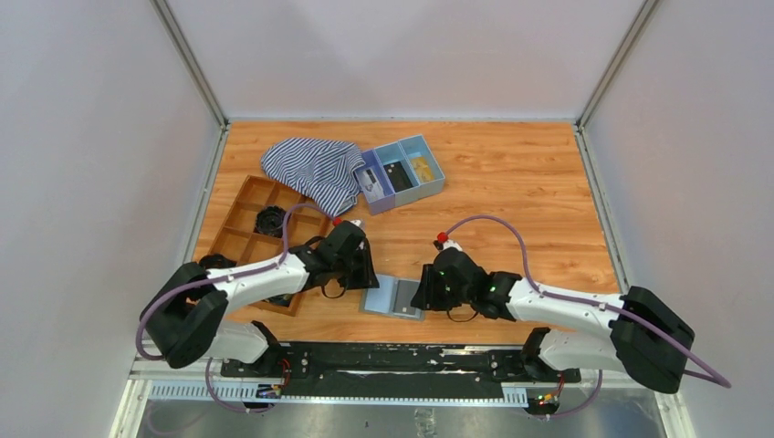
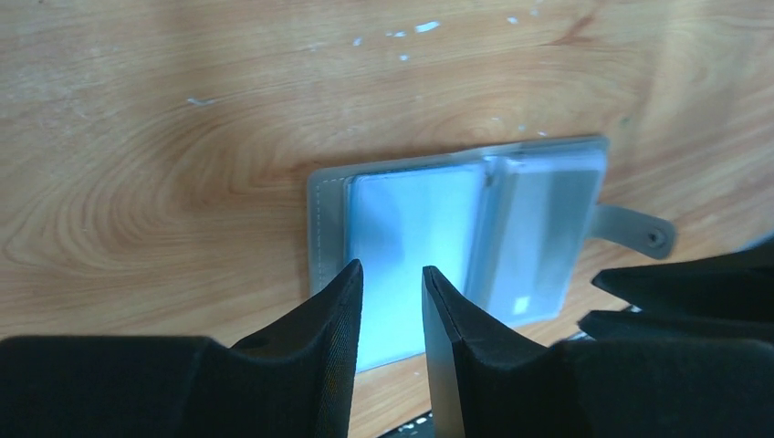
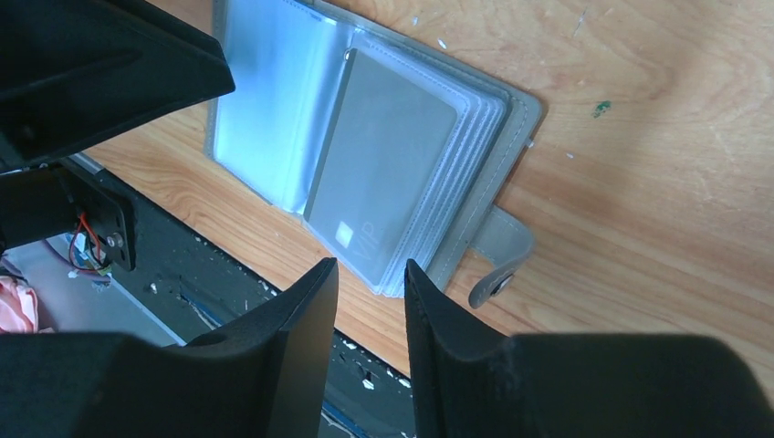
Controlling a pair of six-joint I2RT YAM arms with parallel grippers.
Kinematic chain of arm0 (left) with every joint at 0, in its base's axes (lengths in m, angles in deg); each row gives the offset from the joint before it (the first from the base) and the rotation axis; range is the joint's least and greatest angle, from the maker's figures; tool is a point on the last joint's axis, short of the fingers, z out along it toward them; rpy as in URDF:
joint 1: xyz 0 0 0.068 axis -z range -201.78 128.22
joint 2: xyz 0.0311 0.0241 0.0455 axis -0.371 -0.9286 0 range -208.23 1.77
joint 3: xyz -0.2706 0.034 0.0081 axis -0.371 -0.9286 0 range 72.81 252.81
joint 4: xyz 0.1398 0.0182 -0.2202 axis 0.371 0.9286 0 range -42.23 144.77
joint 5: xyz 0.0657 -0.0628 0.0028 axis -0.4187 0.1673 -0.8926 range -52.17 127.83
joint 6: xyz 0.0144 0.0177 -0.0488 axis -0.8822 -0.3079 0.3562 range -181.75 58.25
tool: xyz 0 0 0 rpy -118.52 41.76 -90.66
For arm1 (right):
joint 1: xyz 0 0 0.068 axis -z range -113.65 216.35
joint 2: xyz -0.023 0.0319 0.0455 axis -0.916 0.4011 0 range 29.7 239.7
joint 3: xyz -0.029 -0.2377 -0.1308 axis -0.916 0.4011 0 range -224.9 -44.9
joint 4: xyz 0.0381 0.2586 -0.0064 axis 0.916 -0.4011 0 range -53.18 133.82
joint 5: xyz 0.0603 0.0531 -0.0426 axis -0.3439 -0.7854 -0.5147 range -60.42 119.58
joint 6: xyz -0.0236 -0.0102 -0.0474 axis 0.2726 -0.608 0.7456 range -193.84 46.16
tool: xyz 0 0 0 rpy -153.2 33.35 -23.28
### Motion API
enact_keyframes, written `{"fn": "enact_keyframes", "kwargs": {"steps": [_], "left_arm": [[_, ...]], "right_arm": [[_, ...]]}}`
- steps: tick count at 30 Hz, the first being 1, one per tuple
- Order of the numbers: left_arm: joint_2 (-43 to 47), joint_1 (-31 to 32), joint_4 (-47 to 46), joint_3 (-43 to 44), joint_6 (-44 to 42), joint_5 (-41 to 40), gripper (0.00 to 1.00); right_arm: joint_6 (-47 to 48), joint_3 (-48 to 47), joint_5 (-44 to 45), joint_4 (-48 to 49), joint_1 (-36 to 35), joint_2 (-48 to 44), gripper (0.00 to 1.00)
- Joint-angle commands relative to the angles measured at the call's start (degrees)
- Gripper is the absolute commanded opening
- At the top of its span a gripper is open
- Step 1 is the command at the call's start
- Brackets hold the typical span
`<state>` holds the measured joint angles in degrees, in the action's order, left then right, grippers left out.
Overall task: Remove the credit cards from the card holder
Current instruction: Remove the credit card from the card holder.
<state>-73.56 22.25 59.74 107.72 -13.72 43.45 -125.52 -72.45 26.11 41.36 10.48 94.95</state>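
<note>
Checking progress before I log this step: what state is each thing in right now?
card holder: open, lying flat, strap undone.
card: inside a clear sleeve, not pulled out.
left hand: open, empty, above the card holder.
right hand: open, empty.
striped cloth: crumpled.

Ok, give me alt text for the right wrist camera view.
A grey card holder lies open on the wooden table, with a pale card showing inside. Two black fingers in the foreground stand slightly apart, holding nothing.
</note>
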Motion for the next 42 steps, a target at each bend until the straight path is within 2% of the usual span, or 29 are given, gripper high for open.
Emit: {"fn": "enact_keyframes", "kwargs": {"steps": [1, 14, 28, 33, 42], "left_arm": [[-3.04, 0.27, -0.45, -0.9, -0.72, -2.62, 0.34], [-10.34, 0.27, -8.62, -4.31, 1.27, 1.65, 0.34], [-10.16, 0.27, -7.33, -3.42, 0.42, 1.6, 0.34], [-6.91, 0.18, -2.94, -1.8, -0.38, 0.19, 0.34], [8.65, -5.99, 16.39, 5.4, -5.04, -7.28, 0.36]], "right_arm": [[-0.62, -1.09, 0.41, 1.87, -0.63, 1.92, 0.37], [1.16, -2.65, -0.57, 4.04, -0.59, 5.66, 0.35], [2.99, -5.97, -2.49, 4.22, -0.67, 5.04, 0.33], [3.8, -8.41, -4.16, 5.28, -0.73, 9.09, 0.34], [5.57, -13.35, -6.47, 7.89, -1.25, 16.79, 0.36]]}}
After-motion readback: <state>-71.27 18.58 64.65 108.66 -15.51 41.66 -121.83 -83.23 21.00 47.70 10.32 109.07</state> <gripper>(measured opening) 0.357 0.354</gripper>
